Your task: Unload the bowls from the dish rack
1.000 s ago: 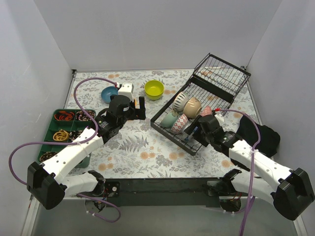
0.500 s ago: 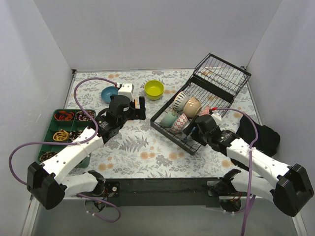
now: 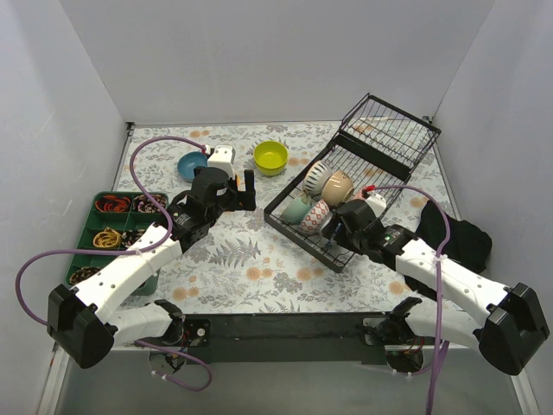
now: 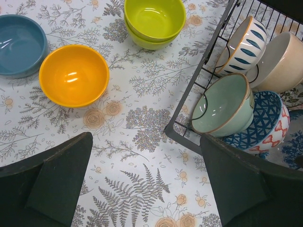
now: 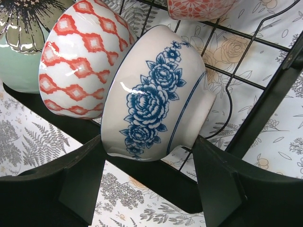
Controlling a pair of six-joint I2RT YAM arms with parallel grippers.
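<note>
The black dish rack (image 3: 393,160) stands at the right, its raised tier tilted up at the back. It holds striped (image 3: 317,175), beige (image 3: 339,188), pale-green (image 3: 296,210) and red-patterned (image 3: 314,216) bowls. My right gripper (image 3: 333,226) is closed on a bowl at the rack's near edge. In the right wrist view its fingers (image 5: 80,179) grip a white bowl with blue flowers (image 5: 151,94). A lime bowl (image 3: 270,156) and a blue bowl (image 3: 191,164) sit on the table. An orange bowl (image 4: 73,74) shows in the left wrist view. My left gripper (image 3: 246,190) is open and empty above the table.
A green compartment tray (image 3: 86,226) with small items sits at the left edge. A black cloth-like object (image 3: 467,240) lies right of the rack. Grey walls close in the table on three sides. The rack's front bar (image 5: 161,175) runs under the flowered bowl.
My right gripper has turned a little at the rack's near edge. The left arm has not moved.
</note>
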